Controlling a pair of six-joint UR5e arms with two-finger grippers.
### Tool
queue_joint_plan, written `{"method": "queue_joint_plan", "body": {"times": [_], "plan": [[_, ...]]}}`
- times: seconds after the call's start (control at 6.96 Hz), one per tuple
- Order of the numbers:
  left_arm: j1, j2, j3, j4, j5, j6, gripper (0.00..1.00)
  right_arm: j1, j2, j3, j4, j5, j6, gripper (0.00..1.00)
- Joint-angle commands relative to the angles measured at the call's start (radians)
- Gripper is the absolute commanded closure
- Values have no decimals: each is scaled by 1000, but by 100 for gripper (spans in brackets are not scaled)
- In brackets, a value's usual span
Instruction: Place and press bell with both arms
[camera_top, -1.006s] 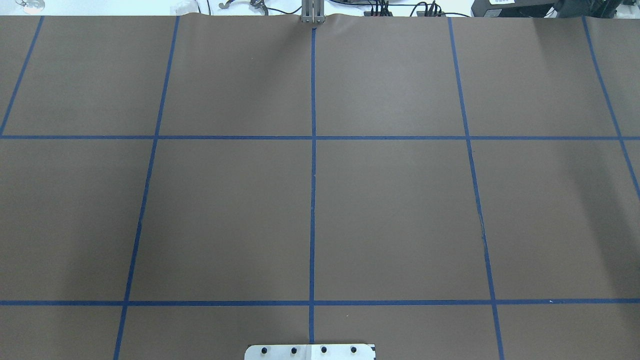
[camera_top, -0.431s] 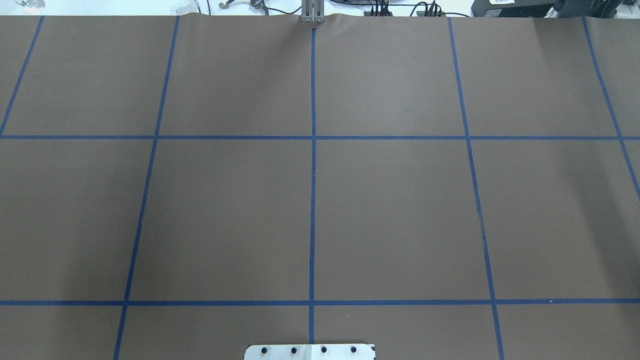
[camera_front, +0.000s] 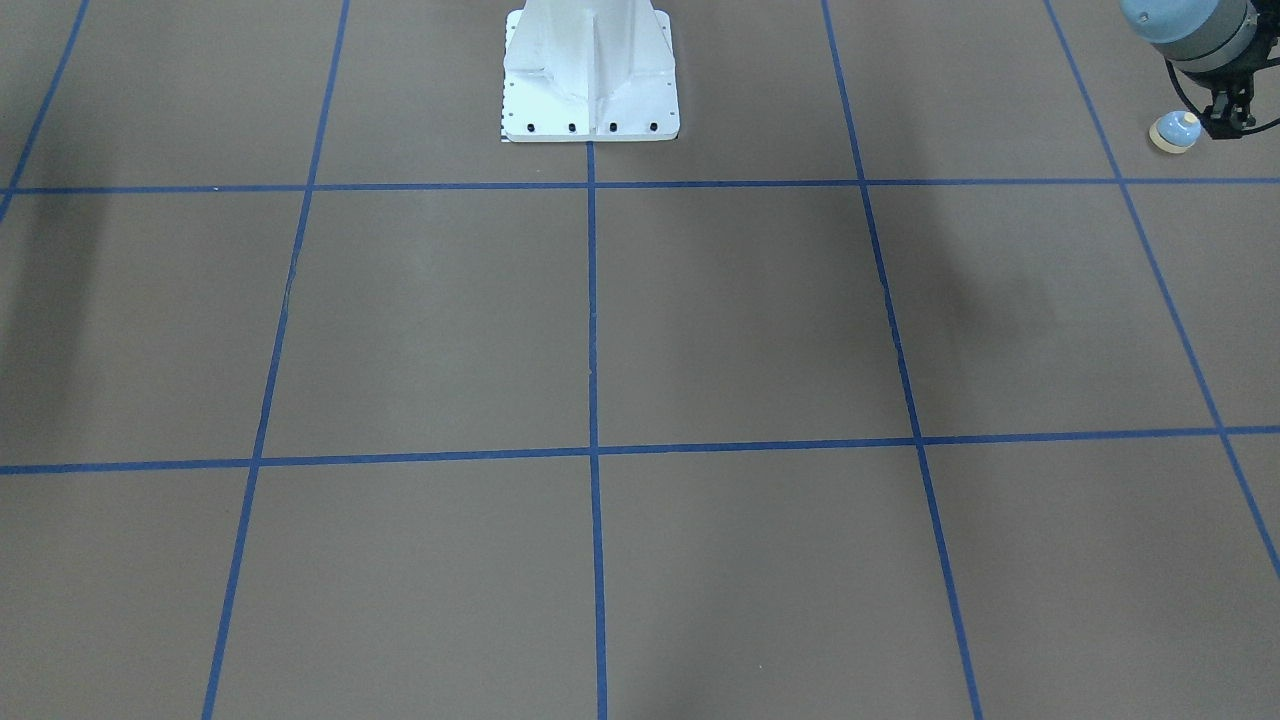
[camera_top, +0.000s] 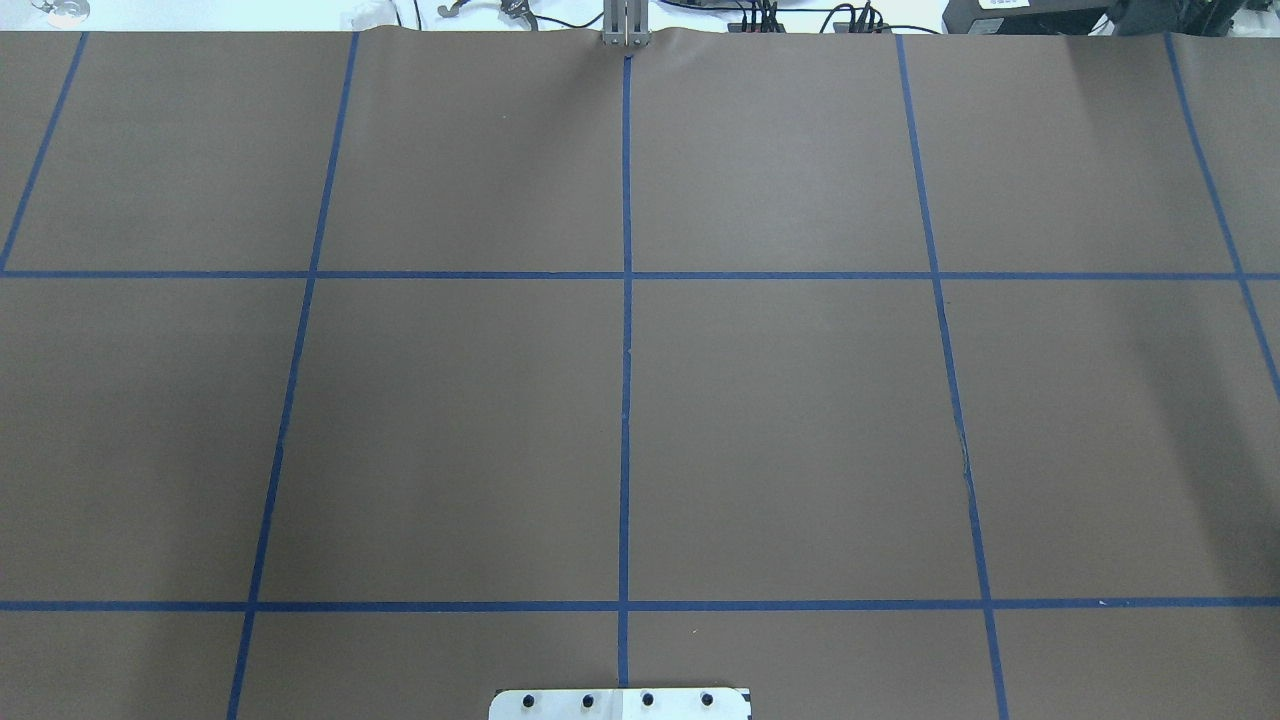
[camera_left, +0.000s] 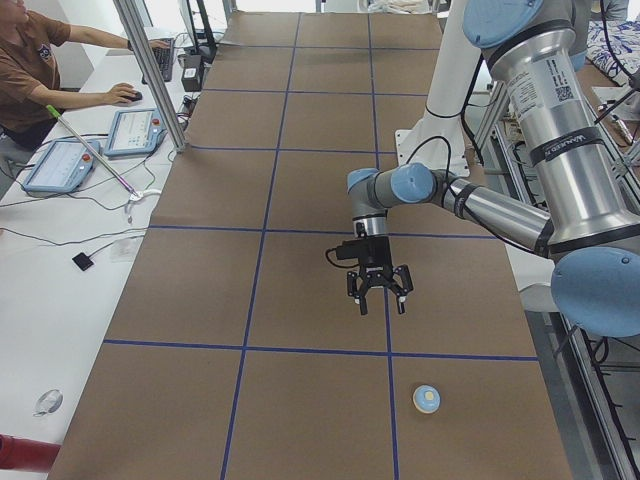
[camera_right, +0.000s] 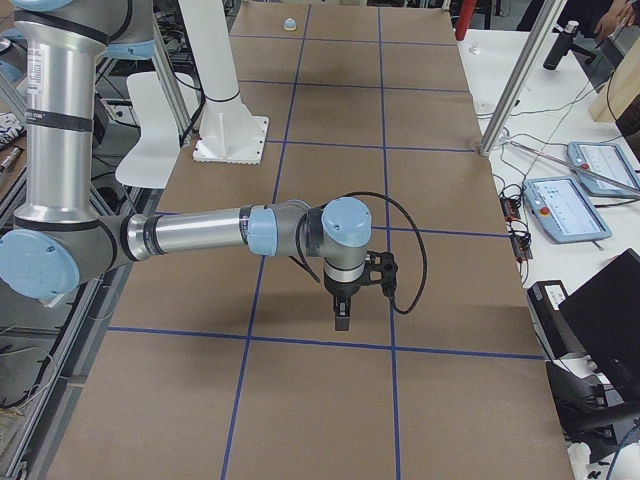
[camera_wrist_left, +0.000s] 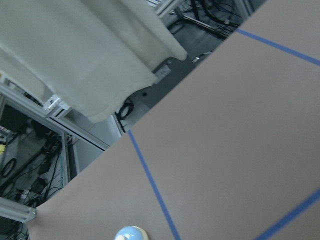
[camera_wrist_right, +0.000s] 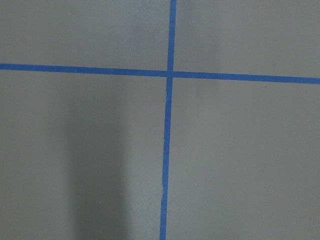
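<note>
Low right in the left-side view, the small light-blue dome-shaped call bell (camera_left: 427, 399) is lying free; we are aiming our wide-spread black left gripper (camera_left: 379, 302) to straddle it squarely; of the right gripper (camera_right: 341, 322) we cannot tell.

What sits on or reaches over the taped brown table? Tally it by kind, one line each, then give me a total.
Bell: 1
Robot arms: 2, the left arm and the right arm
White pedestal: 1
Total: 4

Bright even light, soft shadows, wrist views perhaps slightly blurred
</note>
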Motion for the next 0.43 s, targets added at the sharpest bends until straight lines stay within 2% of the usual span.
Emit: {"method": "queue_joint_plan", "body": {"times": [0.0, 0.29], "plan": [[120, 58, 90, 0, -8, -332, 0, 0, 2, 1, 1, 21, 0, 0], [200, 46, 174, -5, -75, -510, 0, 0, 2, -1, 1, 37, 0, 0]]}}
